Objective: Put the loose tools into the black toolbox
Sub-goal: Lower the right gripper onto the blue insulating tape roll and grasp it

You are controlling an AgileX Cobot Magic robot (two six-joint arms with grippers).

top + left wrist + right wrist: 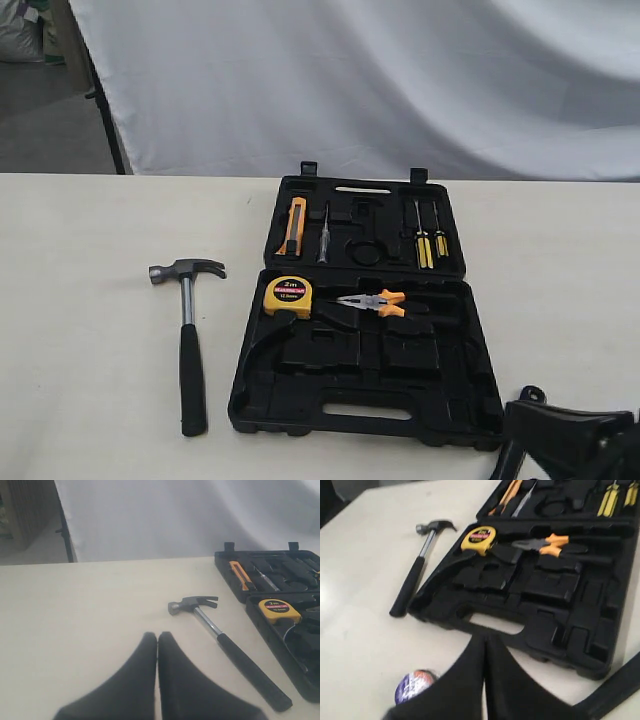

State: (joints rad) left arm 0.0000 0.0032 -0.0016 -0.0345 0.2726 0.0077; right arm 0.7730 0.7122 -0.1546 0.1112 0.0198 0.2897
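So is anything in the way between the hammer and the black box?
Nothing I can see. The hammer lies on the bare table right beside the open toolbox, apart from it, with no tool between them. The long curved slot on that side looks empty too.

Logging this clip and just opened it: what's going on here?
Nothing is being handled. The black toolbox lies open on the table, tape measure and pliers seated inside. The hammer lies loose on the table beside it, and a small tape roll sits near the right gripper. It and the left gripper are shut and empty.
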